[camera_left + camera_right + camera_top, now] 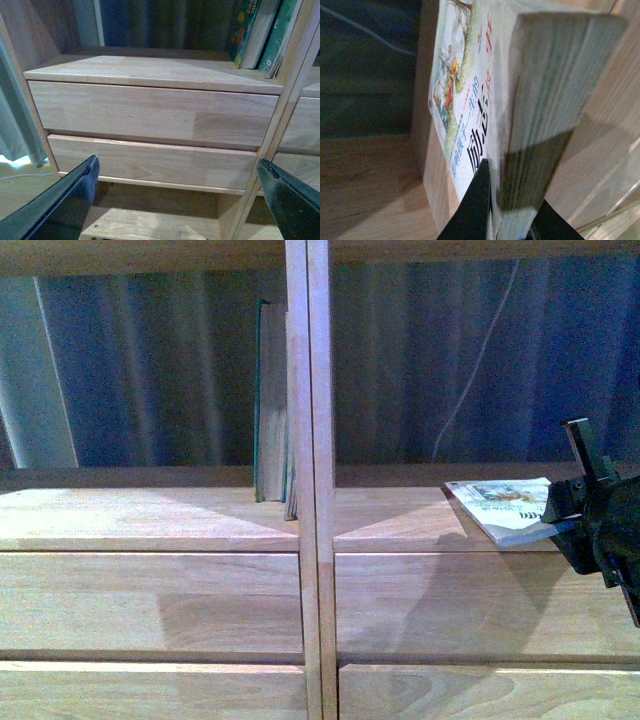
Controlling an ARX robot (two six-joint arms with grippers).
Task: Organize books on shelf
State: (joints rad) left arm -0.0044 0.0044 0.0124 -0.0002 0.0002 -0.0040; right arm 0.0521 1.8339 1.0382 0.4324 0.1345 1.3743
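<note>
1. While the right claw (pixel 556 516) sits at the right edge of the front view, it is closed narrow on one end of a thin white paperback with illustrated cover (pixel 503 506). The book lies nearly flat, cover up, and sticks out leftward from the claw.
2. The paperback is at the front edge of the right compartment's board in the light natural-wood shelf (pixel 150 520). Cannot tell if it touches the board.
3. In the right wrist view the right claw (pixel 512 222) has one of its black fingers (pixel 476 207) pressed on the cover just below the large Chinese characters. The other finger is on the back. The paperback (pixel 520 100) shows its page edges to the camera.
4. The left claw (pixel 177 167) is spread wide, holding nothing and touching nothing. It faces the two plain wooden drawer fronts (pixel 150 112) of the left half.
5. Tall teal-covered books (pixel 270 400) stand upright in the left compartment, hard against the double central upright (pixel 306 440). The left wrist view shows them (pixel 260 30) at the compartment's inner end.
6. Bare board runs from the teal books to the shelf's left side. In the right compartment, bare board lies between the upright and the paperback.
7. A thin white cable (pixel 480 360) hangs behind the right compartment, in front of a blue-grey curtain (pixel 150 370).
</note>
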